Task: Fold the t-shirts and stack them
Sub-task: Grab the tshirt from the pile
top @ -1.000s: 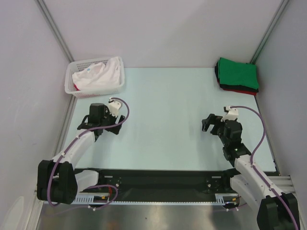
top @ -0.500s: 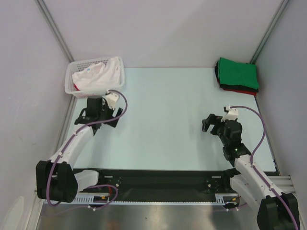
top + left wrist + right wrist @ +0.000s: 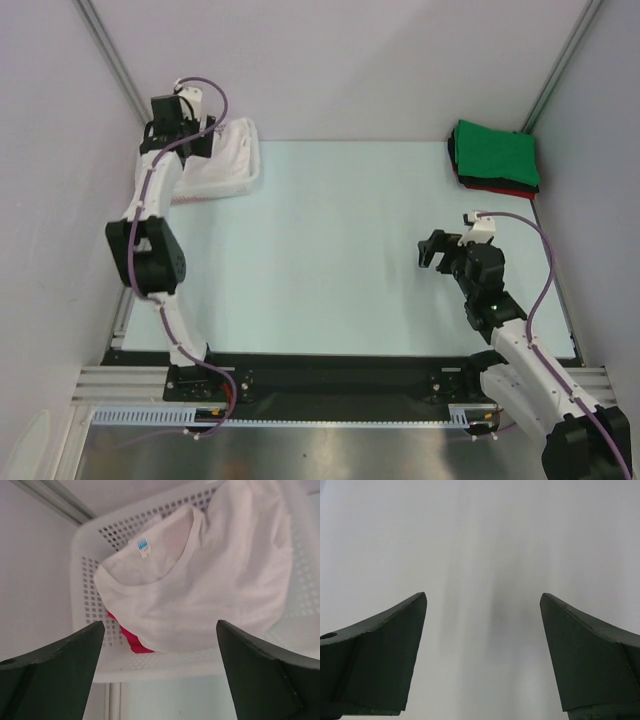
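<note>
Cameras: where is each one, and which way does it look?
Top external: high behind, looking down on the table; left arm and right arm show.
Left wrist: on the left gripper, looking into the basket at the white t-shirt; its fingers show.
Right wrist: on the right gripper, facing bare table; its fingers show.
Shared: top and left wrist both see that basket.
</note>
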`<state>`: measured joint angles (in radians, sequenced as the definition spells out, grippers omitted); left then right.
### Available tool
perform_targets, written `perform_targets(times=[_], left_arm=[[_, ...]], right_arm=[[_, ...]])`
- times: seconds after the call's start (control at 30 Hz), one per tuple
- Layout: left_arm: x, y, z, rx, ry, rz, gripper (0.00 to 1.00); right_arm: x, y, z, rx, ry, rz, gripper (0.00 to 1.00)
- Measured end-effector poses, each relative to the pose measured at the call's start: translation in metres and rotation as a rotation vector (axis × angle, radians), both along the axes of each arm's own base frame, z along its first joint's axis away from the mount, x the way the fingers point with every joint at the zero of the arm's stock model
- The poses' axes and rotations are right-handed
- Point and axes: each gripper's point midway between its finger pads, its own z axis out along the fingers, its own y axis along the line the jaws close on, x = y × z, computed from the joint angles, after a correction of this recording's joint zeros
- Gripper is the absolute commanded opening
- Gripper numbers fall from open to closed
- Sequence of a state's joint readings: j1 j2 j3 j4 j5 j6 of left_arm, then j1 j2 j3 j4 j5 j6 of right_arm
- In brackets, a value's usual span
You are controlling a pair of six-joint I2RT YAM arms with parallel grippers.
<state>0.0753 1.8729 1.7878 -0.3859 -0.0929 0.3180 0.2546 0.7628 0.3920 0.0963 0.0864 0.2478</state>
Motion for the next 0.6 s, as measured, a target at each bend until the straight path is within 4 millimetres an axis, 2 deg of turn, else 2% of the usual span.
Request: perform_targets(times=[0.1,0.17,0.2,0.27,0.37,0.4,0.43,0.5,0.53,0.57,0.6], left_arm=[[0.037,0.016,-0.062,-0.041,0.115,0.022,1.00],[0.047,0.016,-0.109,-0.082,0.214,0.008,1.00],[0.051,0.013,-0.126,-0.101,0.246,0.001,0.99],[0.055,0.008,-0.152,-0.135,0.304,-0.009,0.98],[0.065,0.001,-0.171,-0.165,0.326,-0.023,0.92],[0.067,0.000,-0.174,-0.171,0.330,-0.026,0.87],[0.069,-0.001,-0.179,-0.175,0.336,-0.029,0.72],[0.069,-0.003,-0.186,-0.185,0.348,-0.032,0.50],[0.069,-0.004,-0.190,-0.191,0.356,-0.032,0.19],[0.068,-0.004,-0.193,-0.195,0.365,-0.031,0.00],[0.067,-0.005,-0.196,-0.198,0.371,-0.031,0.00]], right_arm=[[0.000,-0.001,-0.002,-0.020,0.011,-0.004,1.00],[0.000,-0.002,-0.006,-0.036,0.032,-0.009,1.00],[0.000,-0.003,-0.008,-0.042,0.039,-0.011,1.00],[0.000,-0.004,-0.011,-0.059,0.057,-0.015,1.00],[0.001,-0.005,-0.013,-0.075,0.071,-0.018,1.00],[0.001,-0.006,-0.013,-0.079,0.074,-0.021,1.00],[0.001,-0.006,-0.013,-0.080,0.074,-0.022,1.00],[0.001,-0.007,-0.012,-0.084,0.074,-0.027,1.00],[0.002,-0.007,-0.011,-0.086,0.073,-0.029,1.00],[0.002,-0.007,-0.011,-0.089,0.074,-0.028,1.00],[0.003,-0.006,-0.010,-0.092,0.076,-0.028,1.00]])
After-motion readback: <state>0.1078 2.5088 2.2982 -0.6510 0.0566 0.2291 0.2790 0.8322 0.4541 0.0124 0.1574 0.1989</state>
